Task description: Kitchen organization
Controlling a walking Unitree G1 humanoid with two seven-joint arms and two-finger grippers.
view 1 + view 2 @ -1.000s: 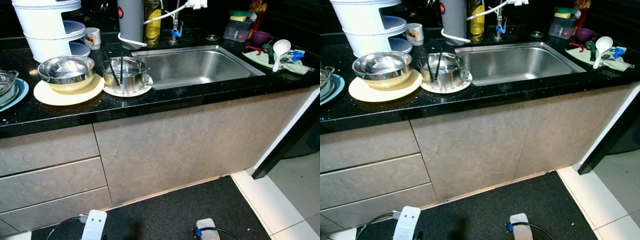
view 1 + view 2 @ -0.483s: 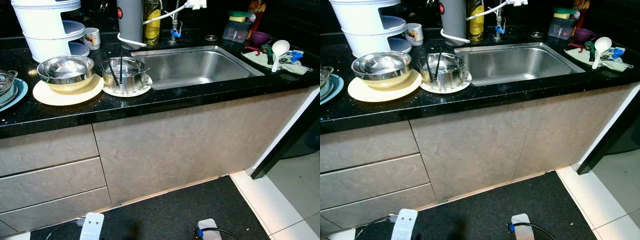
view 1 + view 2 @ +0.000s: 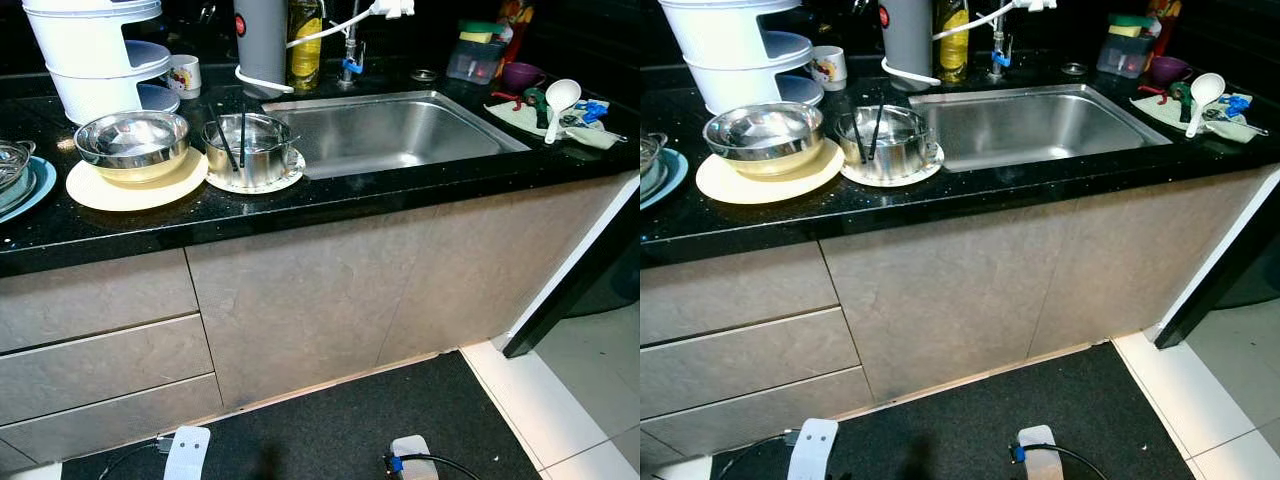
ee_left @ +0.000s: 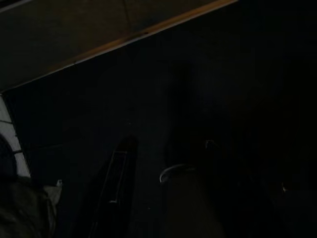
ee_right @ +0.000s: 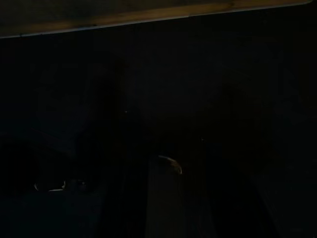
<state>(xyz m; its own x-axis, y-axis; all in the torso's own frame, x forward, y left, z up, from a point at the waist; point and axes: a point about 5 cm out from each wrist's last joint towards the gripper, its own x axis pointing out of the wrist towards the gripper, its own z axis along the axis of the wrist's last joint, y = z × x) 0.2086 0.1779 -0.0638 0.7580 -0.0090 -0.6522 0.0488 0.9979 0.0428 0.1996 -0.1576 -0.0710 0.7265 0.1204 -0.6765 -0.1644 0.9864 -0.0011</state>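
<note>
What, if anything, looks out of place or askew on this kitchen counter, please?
Nothing is spilled or broken. Two things stand out slightly: black chopsticks lean loosely in the steel pot beside the sink, and a white ladle lies among clutter on the cloth at the right end.

Glossy black countertop, brushed-steel sink

A home kitchen: steel sink set in black countertop

Black countertop under plates, bowls
</note>
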